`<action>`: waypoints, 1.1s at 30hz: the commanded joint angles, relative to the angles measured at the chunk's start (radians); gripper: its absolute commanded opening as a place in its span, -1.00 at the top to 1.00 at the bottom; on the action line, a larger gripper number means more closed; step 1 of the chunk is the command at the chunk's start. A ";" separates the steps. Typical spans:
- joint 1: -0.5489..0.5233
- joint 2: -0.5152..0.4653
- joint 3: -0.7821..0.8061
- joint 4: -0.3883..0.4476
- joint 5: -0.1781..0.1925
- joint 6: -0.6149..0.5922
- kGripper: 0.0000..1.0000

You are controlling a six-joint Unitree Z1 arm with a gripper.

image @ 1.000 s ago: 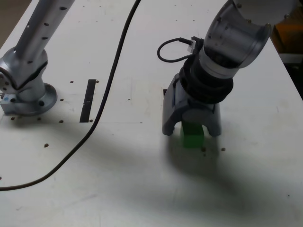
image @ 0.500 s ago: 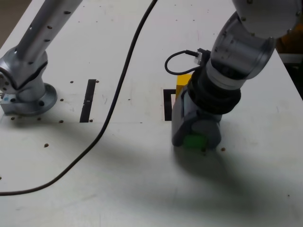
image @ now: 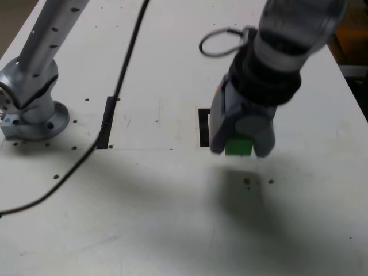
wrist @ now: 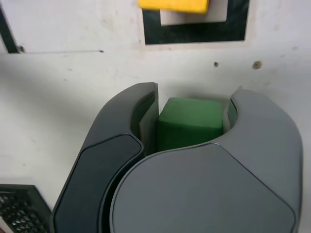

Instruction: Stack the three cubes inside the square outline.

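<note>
On the white counter (image: 172, 218), the black strip (image: 107, 122) lies well off to the exterior view's left of the square outline (wrist: 194, 30), which holds the yellow cube (wrist: 173, 5) over its white centre. In front of the outline, the claw (image: 240, 144) is clenched on the green cube (image: 239, 145), held squarely above the counter

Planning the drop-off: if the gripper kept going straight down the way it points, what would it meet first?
Probably bare table. The gripper points down, shut on the green cube, and the square outline with the yellow cube lies farther back, not underneath. Depth is hard to judge.
</note>
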 commanded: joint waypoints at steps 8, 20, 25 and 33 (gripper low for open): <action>0.062 -0.126 -0.059 0.091 0.055 0.052 0.24; 0.188 -0.154 0.055 0.091 0.097 0.161 0.32; 0.212 -0.161 0.099 0.091 0.095 0.198 0.32; 0.223 -0.128 0.102 0.090 0.063 0.235 0.32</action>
